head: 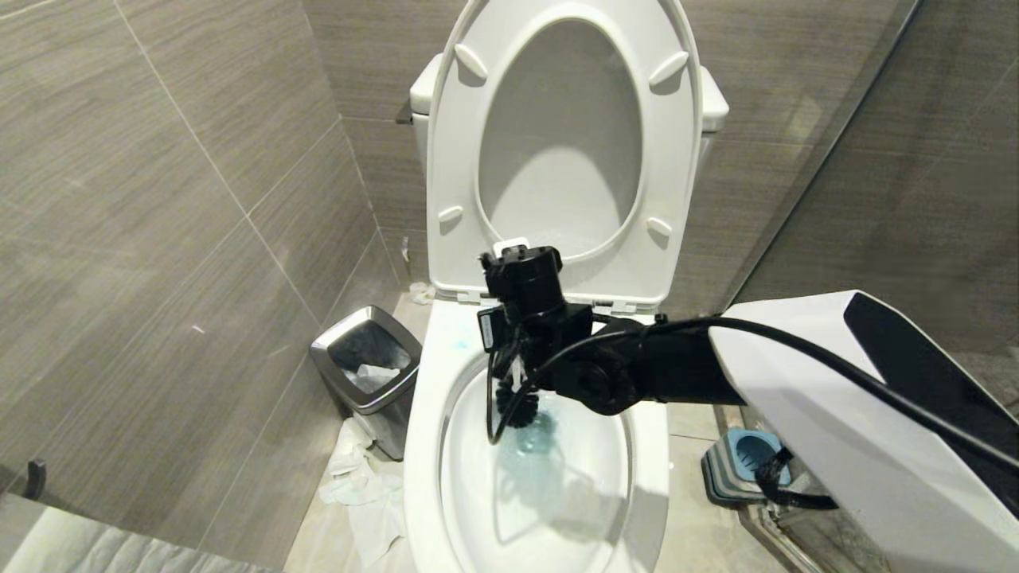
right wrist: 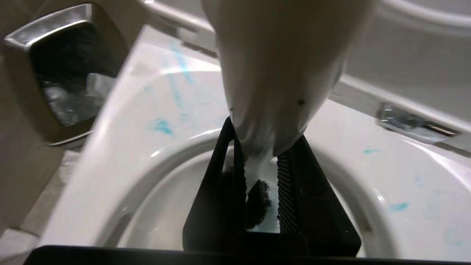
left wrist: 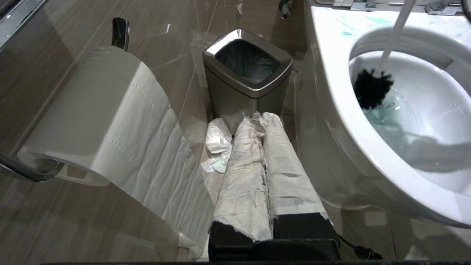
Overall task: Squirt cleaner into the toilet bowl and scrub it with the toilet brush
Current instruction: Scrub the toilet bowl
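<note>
Gripping the toilet brush (right wrist: 257, 173) by its pale handle, my right gripper (head: 521, 374) has its jaws drawn narrow around the stick, which runs straight down from them. Just below, the dark bristle head sits against the back-left wall of the toilet bowl (head: 422, 446), at the edge of the water tinted by the cleaner (head: 535, 442). So the scrub belongs to this arm. My left gripper (left wrist: 263, 121) hangs shut beside the bowl, nearer the bin (left wrist: 247, 70).

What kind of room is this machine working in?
A bathroom, most likely: there is a white toilet with its seat raised, a toilet paper roll on a wall holder, and a small steel bin beside tiled walls.
</note>
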Motion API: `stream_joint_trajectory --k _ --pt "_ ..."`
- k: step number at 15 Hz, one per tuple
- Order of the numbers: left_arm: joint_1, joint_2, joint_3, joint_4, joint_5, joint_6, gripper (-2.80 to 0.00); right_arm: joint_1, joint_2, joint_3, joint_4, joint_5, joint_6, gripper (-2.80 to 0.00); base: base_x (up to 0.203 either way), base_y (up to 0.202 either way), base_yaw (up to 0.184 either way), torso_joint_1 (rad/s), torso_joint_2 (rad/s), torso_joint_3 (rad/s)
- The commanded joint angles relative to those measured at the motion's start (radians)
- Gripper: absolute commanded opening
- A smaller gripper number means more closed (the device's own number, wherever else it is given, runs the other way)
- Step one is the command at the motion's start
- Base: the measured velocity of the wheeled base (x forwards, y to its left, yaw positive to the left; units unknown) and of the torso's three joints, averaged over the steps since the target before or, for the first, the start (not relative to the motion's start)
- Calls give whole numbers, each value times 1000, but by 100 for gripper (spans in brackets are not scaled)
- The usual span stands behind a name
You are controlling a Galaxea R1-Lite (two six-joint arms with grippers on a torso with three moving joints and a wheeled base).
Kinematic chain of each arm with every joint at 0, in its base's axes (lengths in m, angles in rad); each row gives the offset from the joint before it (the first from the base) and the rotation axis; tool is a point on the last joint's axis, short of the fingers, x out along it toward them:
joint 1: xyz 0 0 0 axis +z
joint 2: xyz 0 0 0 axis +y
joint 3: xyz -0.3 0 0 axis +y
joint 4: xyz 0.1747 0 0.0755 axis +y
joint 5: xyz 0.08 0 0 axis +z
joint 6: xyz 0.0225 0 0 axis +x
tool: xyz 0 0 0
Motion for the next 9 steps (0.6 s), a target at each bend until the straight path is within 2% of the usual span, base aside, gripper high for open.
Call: stream_joint_trajectory --k 1,4,9 --pt "0 -1 8 0 1 0 -280 50 30 -12 -1 -2 5 -280 0 0 0 0 0 0" --pt "0 -1 8 0 1 0 -280 109 -22 97 -2 -5 27 -280 0 0 0 0 0 0" --pt "0 1 8 0 1 0 -280 174 -284 466 -8 -3 75 -280 0 0 0 0 0 0"
